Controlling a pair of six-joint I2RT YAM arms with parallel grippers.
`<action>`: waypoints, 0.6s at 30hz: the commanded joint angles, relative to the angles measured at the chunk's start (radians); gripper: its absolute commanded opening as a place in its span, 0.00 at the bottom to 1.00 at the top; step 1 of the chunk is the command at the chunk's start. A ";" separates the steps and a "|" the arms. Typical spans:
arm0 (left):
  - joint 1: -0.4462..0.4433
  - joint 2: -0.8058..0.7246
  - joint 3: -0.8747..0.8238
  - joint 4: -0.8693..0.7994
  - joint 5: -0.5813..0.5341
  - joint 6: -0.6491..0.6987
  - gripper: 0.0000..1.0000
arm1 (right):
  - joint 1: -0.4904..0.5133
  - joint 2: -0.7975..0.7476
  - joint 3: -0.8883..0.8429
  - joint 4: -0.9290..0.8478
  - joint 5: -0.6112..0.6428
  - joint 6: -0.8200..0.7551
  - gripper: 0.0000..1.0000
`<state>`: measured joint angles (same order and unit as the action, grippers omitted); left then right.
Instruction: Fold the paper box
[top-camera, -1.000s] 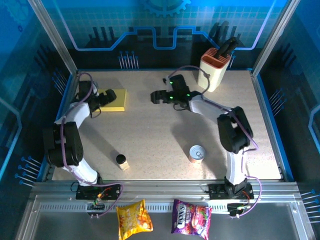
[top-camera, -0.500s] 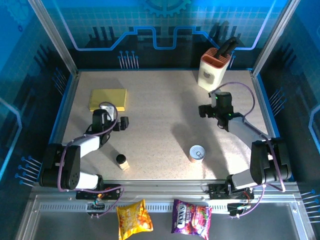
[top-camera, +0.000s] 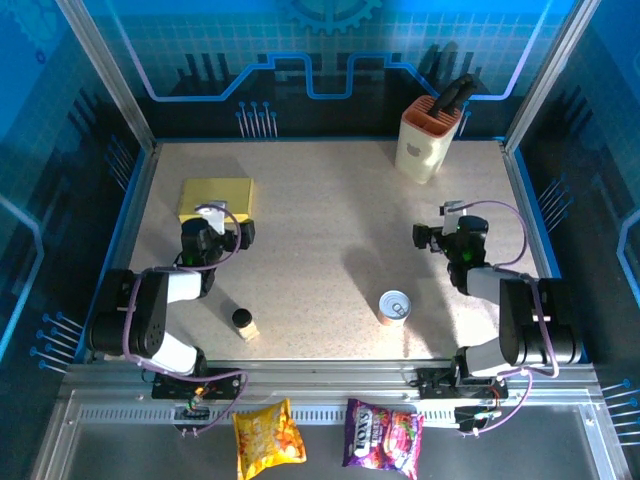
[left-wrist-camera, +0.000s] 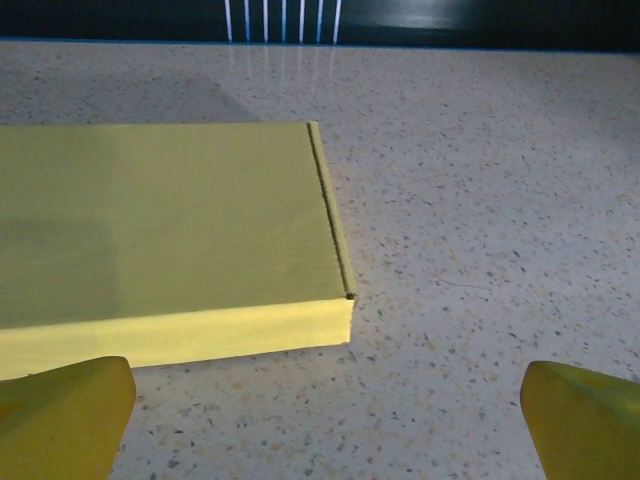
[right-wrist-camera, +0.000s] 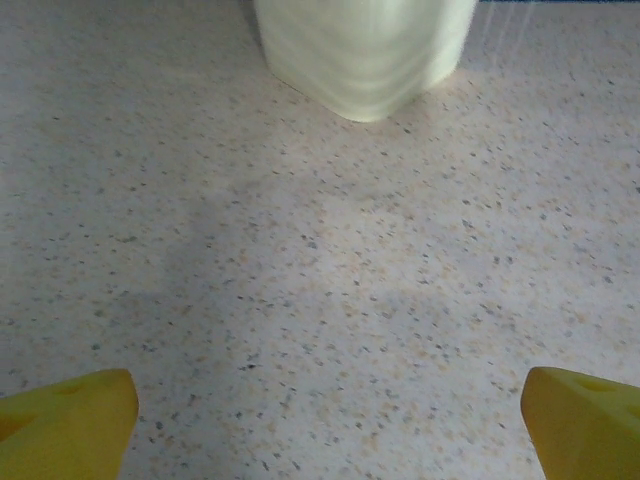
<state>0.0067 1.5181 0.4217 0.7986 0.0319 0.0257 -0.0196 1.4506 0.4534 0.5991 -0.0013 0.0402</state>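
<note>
The speckled beige counter sits inside a blue-lit enclosure with metal framing, and both arms are drawn back toward their bases at the near edge. The paper box lies at the far left of the counter, a flat yellow slab with its flaps shut and its top face level.

My left end effector hangs just on the near side of the paper box, apart from it. Its jaws are spread wide and hold nothing. From the left wrist I see the two yellow fingertips at the bottom corners of the frame and the box's near right corner ahead of them, with bare counter between.

My right end effector is over the right side of the counter, well apart from the box. It is also spread wide and empty. The right wrist looks across bare counter toward the base of the cream knife block, which stands at the far right.

A tin can stands near the right arm's base, and a small dark-capped bottle stands near the left one. Two snack bags lie on the metal ledge below the near edge.
</note>
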 joint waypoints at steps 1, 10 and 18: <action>0.011 0.038 -0.058 0.166 0.028 -0.012 1.00 | 0.024 0.045 -0.031 0.206 -0.025 -0.012 0.99; 0.009 0.037 -0.038 0.127 -0.017 -0.023 1.00 | 0.076 0.082 -0.039 0.253 0.057 -0.048 0.99; 0.011 0.038 -0.038 0.128 -0.017 -0.023 1.00 | 0.076 0.083 -0.038 0.252 0.058 -0.048 0.99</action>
<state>0.0105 1.5513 0.3786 0.8928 0.0216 0.0219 0.0505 1.5291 0.4240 0.8093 0.0444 0.0059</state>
